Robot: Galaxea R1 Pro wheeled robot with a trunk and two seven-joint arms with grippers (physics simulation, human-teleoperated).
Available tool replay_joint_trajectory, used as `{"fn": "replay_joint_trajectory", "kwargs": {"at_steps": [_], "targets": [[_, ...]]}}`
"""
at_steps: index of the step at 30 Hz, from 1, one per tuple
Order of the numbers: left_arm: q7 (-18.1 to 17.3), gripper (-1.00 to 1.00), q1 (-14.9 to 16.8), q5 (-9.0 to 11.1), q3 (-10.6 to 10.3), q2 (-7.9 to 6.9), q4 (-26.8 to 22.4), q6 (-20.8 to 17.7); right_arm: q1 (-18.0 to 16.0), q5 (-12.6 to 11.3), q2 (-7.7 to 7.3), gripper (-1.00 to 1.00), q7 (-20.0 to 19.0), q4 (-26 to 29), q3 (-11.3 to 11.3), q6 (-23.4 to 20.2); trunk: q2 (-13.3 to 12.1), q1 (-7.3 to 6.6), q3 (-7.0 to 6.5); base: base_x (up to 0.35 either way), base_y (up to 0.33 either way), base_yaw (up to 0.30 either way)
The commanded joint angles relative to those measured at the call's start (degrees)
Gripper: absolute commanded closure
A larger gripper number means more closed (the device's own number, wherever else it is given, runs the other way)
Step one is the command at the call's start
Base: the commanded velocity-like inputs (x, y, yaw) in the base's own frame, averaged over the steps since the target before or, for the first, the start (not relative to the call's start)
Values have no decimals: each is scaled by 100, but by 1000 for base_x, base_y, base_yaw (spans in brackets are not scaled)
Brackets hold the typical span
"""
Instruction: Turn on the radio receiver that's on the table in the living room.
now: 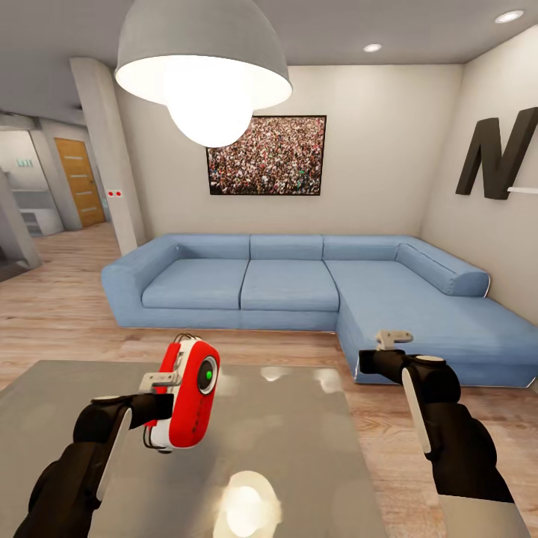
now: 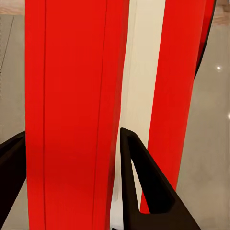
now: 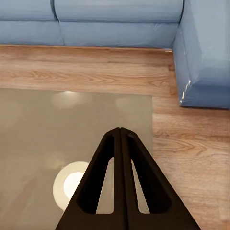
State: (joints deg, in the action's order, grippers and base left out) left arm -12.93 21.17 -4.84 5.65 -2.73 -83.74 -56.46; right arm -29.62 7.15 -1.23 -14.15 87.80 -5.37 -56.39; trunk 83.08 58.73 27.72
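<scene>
Head view: the small red radio receiver with white sides and a green-centred dial (image 1: 188,394) sits lower left of centre, lifted above the glossy grey low table (image 1: 299,448), clamped in the left gripper (image 1: 166,394). The right gripper (image 1: 391,340) hangs right of centre, over the table's far right edge, blue L-shaped sofa (image 1: 299,284) behind.

Left wrist view: black fingers (image 2: 143,187) pinch the red-and-white radio body (image 2: 72,115).

Right wrist view: right gripper (image 3: 120,139) jaws pressed together, nothing between them, table (image 3: 48,129) below.

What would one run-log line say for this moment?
left tool: shut on radio receiver, lifted above table | right tool: shut, empty | sofa behind
</scene>
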Motion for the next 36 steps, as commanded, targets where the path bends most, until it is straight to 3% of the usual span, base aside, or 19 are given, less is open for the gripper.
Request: {"fn": "replay_joint_trajectory", "kwargs": {"at_steps": [1, 36], "targets": [[0, 100, 1, 27, -3, 0, 0, -2, 0, 1, 0, 100, 0, 0, 0, -1, 0, 0, 0, 0, 0, 0], [10, 100, 1, 19, -20, -34, 233, -94, 0, 120, 15, 100, 18, -50, 9, -10, 0, 0, 0, 0, 0, 0]]}}
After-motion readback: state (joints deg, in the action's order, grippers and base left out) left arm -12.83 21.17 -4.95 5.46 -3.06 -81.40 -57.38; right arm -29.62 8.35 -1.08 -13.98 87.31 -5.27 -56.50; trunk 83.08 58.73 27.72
